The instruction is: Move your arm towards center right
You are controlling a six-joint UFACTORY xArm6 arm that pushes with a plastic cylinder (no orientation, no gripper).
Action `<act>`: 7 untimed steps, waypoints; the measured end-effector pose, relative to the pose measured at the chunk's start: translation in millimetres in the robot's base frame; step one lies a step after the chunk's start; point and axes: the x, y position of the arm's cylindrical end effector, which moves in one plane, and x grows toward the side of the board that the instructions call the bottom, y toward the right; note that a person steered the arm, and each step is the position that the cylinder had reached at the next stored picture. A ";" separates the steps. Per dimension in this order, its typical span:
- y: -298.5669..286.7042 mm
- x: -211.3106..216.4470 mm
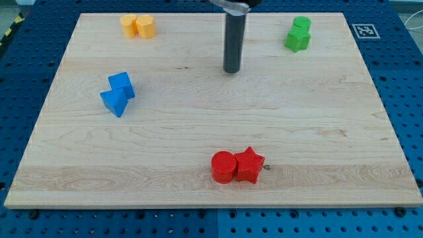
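Camera view: our tip (232, 71) at upper centre of board (198, 125), touching no block. No pincer on rig, rod only. Target: bare centre right. We slide right and slightly down, passing below green blocks (299, 34), well above red pair (238, 166).

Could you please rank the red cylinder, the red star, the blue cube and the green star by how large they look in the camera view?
1-2. red cylinder and red star: alike, and nearest the view's bottom, so not ranked.
3. blue cube.
4. green star, though it lies far back.
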 end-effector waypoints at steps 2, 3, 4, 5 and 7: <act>-39.5 3.5; -44.3 2.1; -62.7 -19.1; -64.7 -40.7; -64.7 -40.7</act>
